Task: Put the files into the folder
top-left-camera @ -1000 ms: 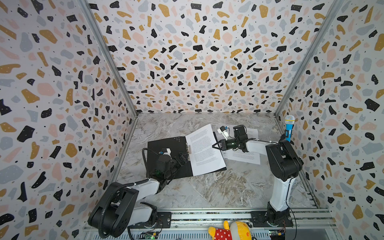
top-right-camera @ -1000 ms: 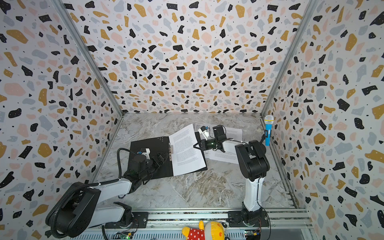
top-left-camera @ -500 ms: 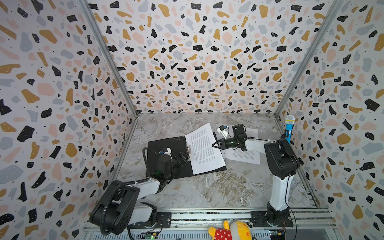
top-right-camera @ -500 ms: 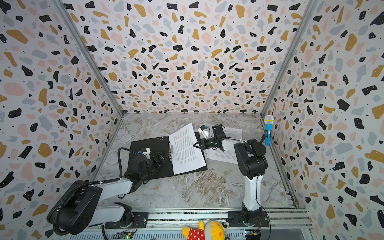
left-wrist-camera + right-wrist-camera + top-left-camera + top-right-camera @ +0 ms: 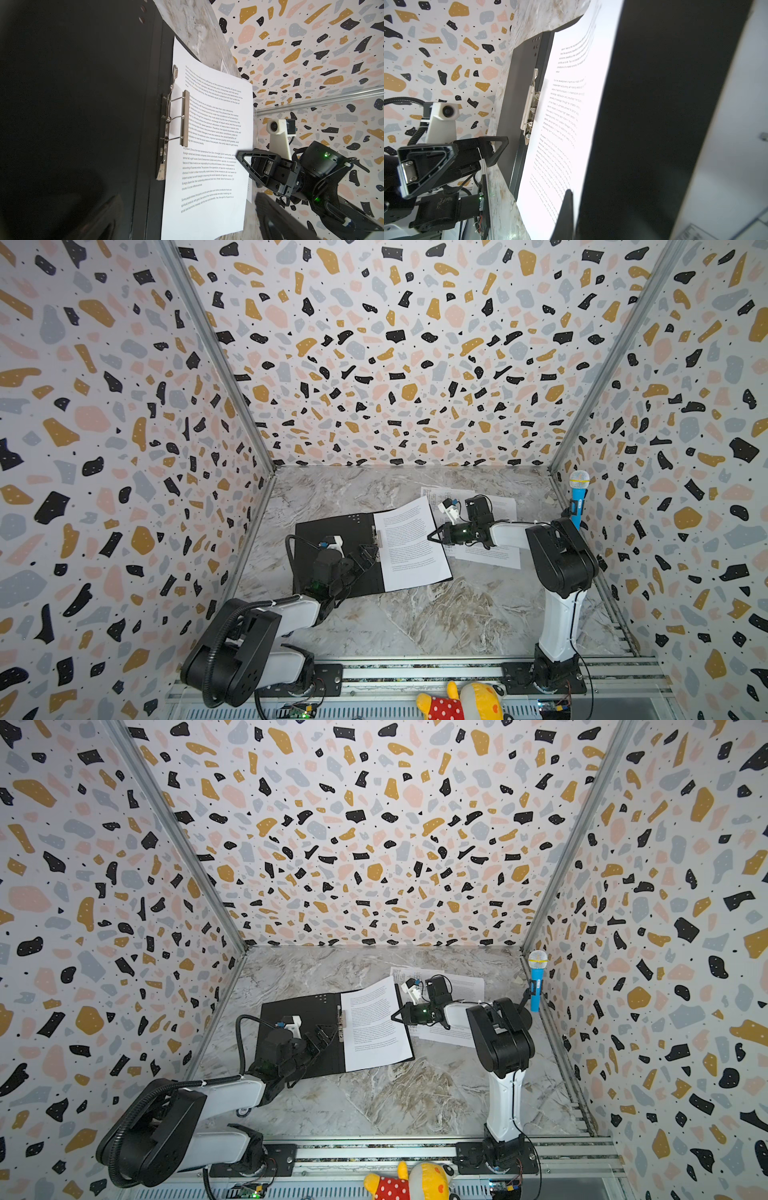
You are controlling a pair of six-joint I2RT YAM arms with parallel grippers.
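Note:
The folder (image 5: 332, 526) lies open on the table, black inside up, with its metal spine clip (image 5: 184, 118) raised. One printed text sheet (image 5: 409, 543) of the files rests on the folder's right half. My right gripper (image 5: 431, 537) is shut on that sheet's right edge, which curls up slightly. My left gripper (image 5: 368, 553) hovers open over the folder's left half, close to the clip, holding nothing. Two more sheets (image 5: 492, 553) lie on the table under and behind the right arm. One of them shows line drawings (image 5: 726, 187).
A blue toy microphone (image 5: 578, 499) stands against the right wall near the right arm's elbow. A red and yellow plush toy (image 5: 457, 701) sits on the front rail. Patterned walls close in the table on three sides.
Almost nothing has moved. The right arm's elbow has shifted a little to the left, and the right gripper has come down a little, while the left stays where it was.

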